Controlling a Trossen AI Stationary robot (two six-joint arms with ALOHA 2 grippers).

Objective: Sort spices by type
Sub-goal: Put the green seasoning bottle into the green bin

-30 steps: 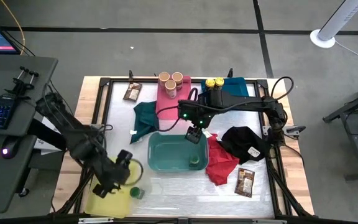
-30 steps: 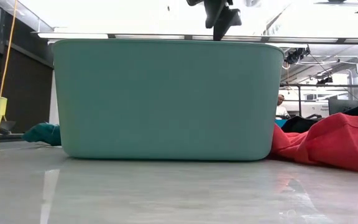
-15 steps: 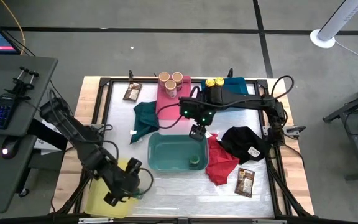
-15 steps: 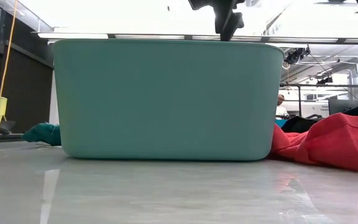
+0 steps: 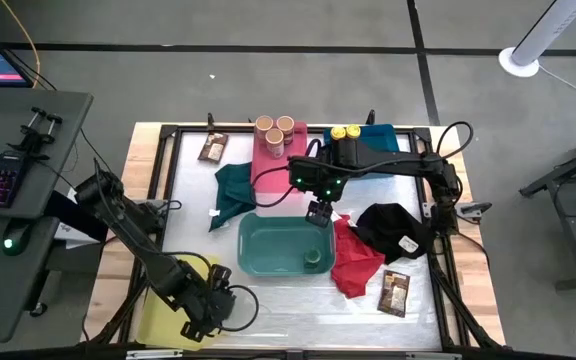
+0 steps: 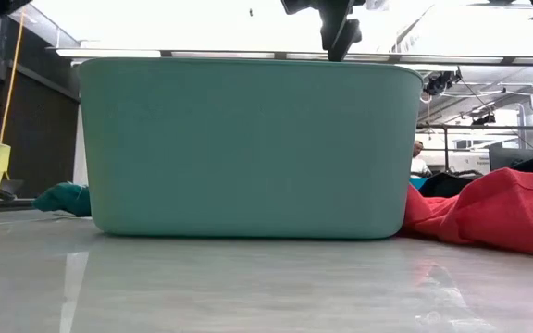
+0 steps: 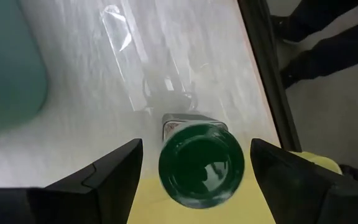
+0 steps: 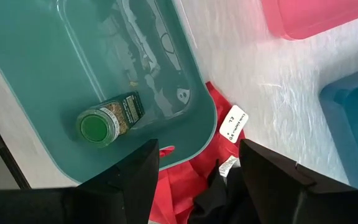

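The left gripper point(image 5: 206, 312) is hanging low at the front of the table, over the inner edge of the yellow bin point(image 5: 158, 322). Its fingers point(image 7: 101, 177) are standing well apart, and a green-lidded jar point(image 7: 201, 163) is sitting between them, lid toward the wrist camera. Clear gaps are showing between the lid and each finger, so the claw is not visibly pinching the jar; whether the jar is resting on the bin's rim or on the table just past it cannot be told. Beyond that claw lies the pale tabletop point(image 7: 166, 56), with a corner of the teal bin point(image 7: 8, 68) off to one side.

The right gripper point(image 5: 317, 211) is hovering above the far right corner of the teal bin point(image 5: 268, 245), its fingers point(image 8: 135, 171) parted with nothing between them. Below that claw, inside the bin, a second green-lidded jar point(image 8: 109, 118) is lying on its side near the bin's right wall. In the low view its tips point(image 6: 339, 35) are showing just above the bin's rim point(image 6: 248, 63).

Just beside the right claw, on its right, are a red cloth point(image 5: 353, 262) and a black cloth point(image 5: 393, 230), with a brown packet point(image 5: 395, 292) in front of them. Behind the claw, three tan-lidded jars point(image 5: 274, 131) are standing in the pink bin point(image 5: 273, 165), and yellow-lidded jars point(image 5: 345, 133) are in the blue bin point(image 5: 383, 140). To its left are a dark green cloth point(image 5: 232, 190) and another brown packet point(image 5: 212, 148).
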